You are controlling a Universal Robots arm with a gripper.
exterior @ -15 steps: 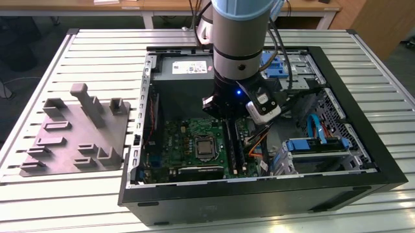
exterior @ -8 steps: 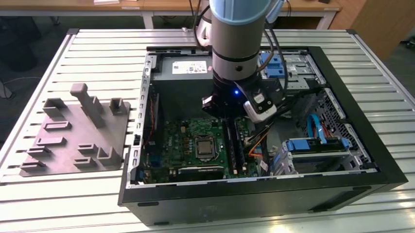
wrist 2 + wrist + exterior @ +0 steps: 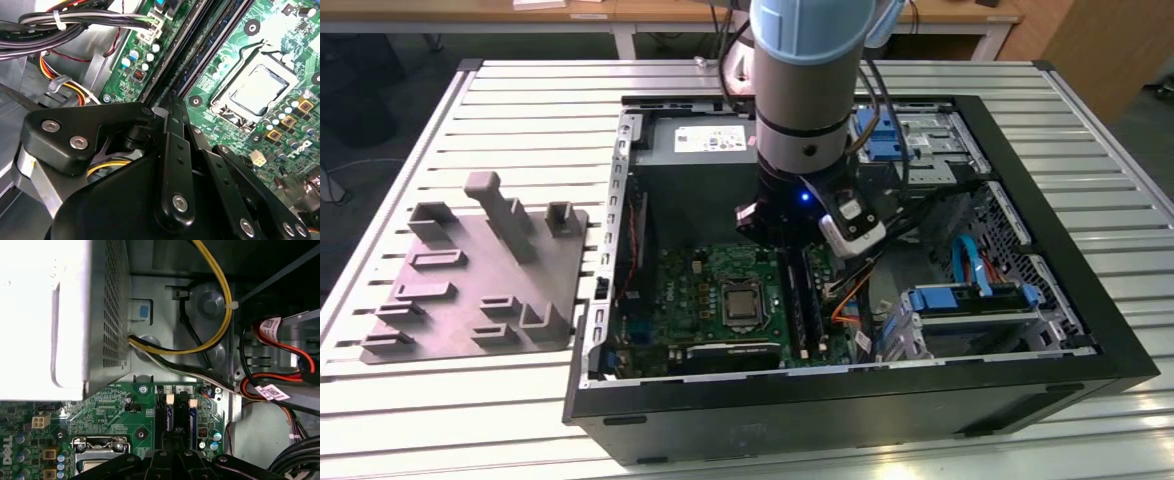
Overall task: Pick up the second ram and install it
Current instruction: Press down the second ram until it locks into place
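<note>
Hovering over the glossy green motherboard (image 3: 240, 55), the black metal tool (image 3: 172, 107) looks closed.

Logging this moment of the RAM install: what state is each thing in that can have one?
Computer case: side panel off, lying open on the table.
CPU socket: latched, lever down.
Gripper: down inside the case over the memory slots.
Grey fixture tray: holds nothing.
</note>
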